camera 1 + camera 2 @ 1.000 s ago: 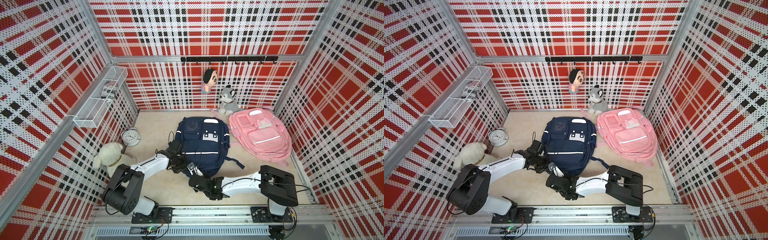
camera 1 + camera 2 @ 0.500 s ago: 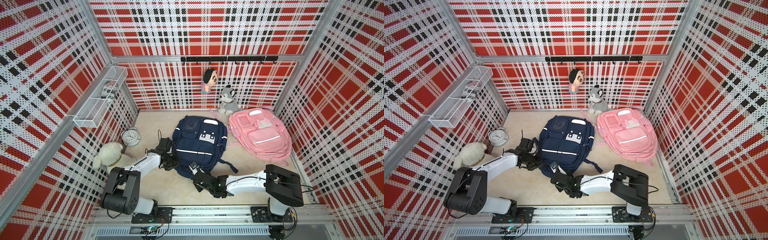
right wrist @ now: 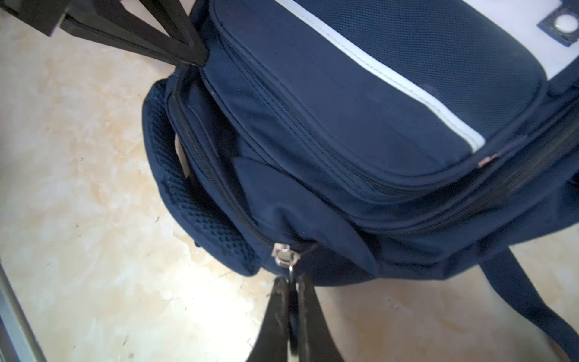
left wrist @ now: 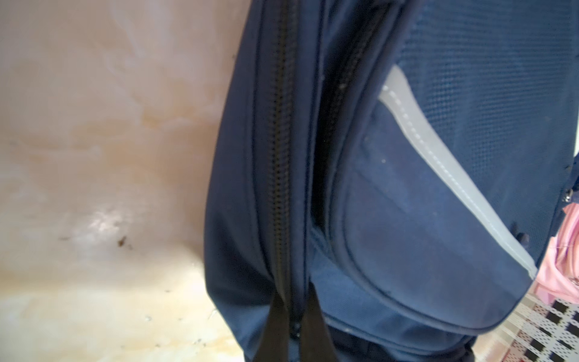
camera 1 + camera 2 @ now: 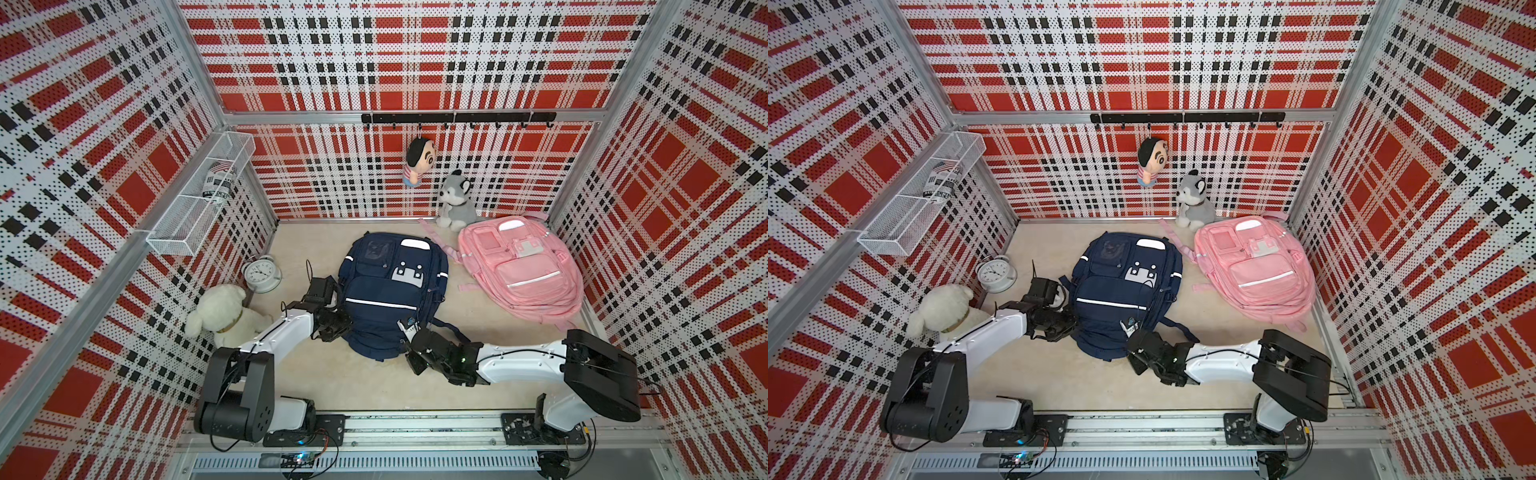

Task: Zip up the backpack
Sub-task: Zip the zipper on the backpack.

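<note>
At navy backpack [image 5: 390, 299]: right tool [image 3: 291, 282] pinches zipper pull [image 3: 285, 257], left tool [image 4: 294, 301] pinches its side; can [image 5: 218, 183] print unreadable.

Both top views: left gripper [image 5: 345, 322] tips, left of centre, lost against the navy backpack [image 5: 386, 299] flank; right gripper [image 5: 409, 347] tips, lower centre, under its own wrist. Clock [image 5: 261, 273] hands too small to read. Left wrist view: backpack overruns the frame; pinched seam [image 4: 283, 188] dark, blurred. Right wrist view: zipper pull [image 3: 283, 255] tab swallowed between fingers [image 3: 275, 307]; strap [image 3: 532, 301] cut off at the edge.
</note>
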